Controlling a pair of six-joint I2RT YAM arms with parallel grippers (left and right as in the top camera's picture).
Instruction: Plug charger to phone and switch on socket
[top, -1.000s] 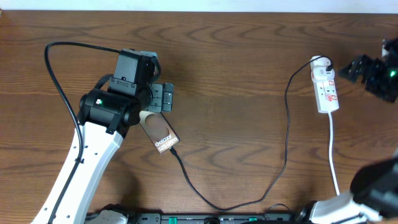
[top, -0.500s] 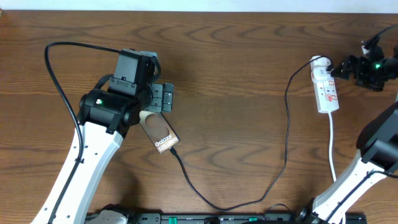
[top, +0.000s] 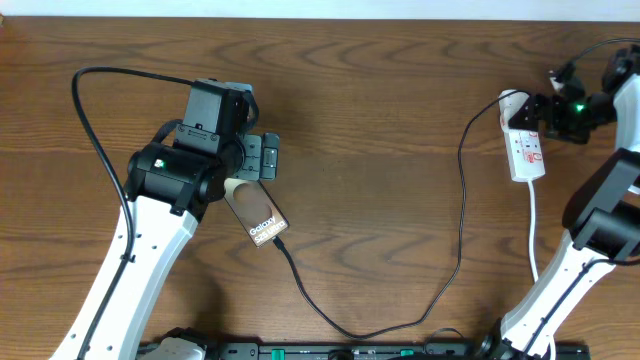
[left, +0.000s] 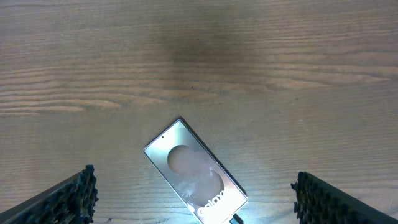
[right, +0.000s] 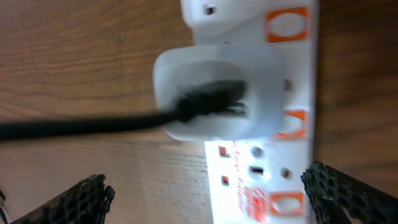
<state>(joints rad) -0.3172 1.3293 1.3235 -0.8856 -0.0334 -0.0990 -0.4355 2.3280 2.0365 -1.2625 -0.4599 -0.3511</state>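
While the overhead view is taking in the whole wood-grained bench (top: 380, 90), only the wrist views are giving close detail. The left wrist view is showing the phone (left: 196, 168) lying flat, a glossy brownish-grey slab with a thin pale rim and white lettering at its near end. The left claw (left: 199, 202) is framing it, its ribbed black fingers (left: 71, 196) spread wide and touching nothing. From above, the charger (top: 460, 230), a thin black cable, is meeting the phone's lettered end and looping far to the phone's right, up to the socket (top: 524, 145). The right wrist view is showing what is too small from above: a rounded white adapter (right: 217, 93) sitting in the smooth white socket, the cable entering it, orange-red marks (right: 287, 25) beside it. The right claw (right: 214, 199) is hovering over the socket, spread apart and gripping nothing.
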